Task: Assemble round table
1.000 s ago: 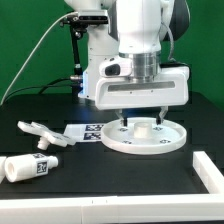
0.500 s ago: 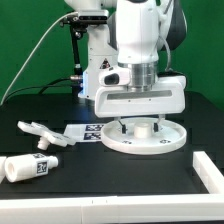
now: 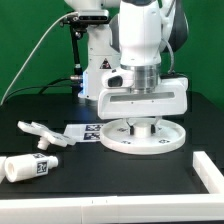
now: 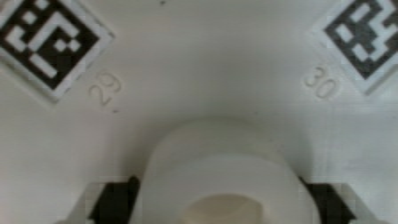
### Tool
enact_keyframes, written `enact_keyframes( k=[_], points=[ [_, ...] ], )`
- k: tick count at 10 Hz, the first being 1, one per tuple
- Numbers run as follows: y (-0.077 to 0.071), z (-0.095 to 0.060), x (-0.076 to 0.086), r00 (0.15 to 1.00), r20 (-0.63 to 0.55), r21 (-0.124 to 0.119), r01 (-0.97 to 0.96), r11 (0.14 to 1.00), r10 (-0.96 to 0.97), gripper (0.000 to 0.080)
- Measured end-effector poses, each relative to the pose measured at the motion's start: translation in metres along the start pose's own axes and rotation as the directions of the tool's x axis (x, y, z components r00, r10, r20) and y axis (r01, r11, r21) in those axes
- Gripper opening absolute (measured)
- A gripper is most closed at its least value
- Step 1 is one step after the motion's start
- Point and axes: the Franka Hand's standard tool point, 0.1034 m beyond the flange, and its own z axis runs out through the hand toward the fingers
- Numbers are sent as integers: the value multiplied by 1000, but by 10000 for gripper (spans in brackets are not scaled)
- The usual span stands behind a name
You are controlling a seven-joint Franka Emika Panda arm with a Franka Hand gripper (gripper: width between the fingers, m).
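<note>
White plastic disc [image 3: 170, 141] lies flat on the table [image 3: 100, 178], directly beneath the jaws. The arm stands vertical with the wrist pointing straight down and the gripper [image 3: 141, 124] over the disc centre. The jaws are narrowed onto the hub [image 4: 214, 165], with one finger [image 4: 118, 202] against each side. The leg [image 3: 26, 168] lies well clear of the jaws.

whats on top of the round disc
The gripper hangs over its central hub, fingers either side; two tags show on the disc. The fingers are closing on the hub.
</note>
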Motion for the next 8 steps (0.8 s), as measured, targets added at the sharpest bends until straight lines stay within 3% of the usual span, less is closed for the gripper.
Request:
enact_keyframes(
  k=[2, 3, 5, 6, 7, 8],
  points=[
    [2, -1, 1, 1000, 8, -1, 23, 1000, -23, 403],
    [12, -13, 10, 996, 35, 3, 80, 997, -80, 403],
    [30, -44, 51, 985, 54, 23, 162, 987, -163, 403],
    [28, -53, 63, 988, 56, 25, 140, 990, -141, 403],
    [15, -56, 60, 992, 57, 21, 113, 993, -114, 404],
    [13, -55, 58, 990, 60, 23, 127, 992, -129, 404]
  ],
)
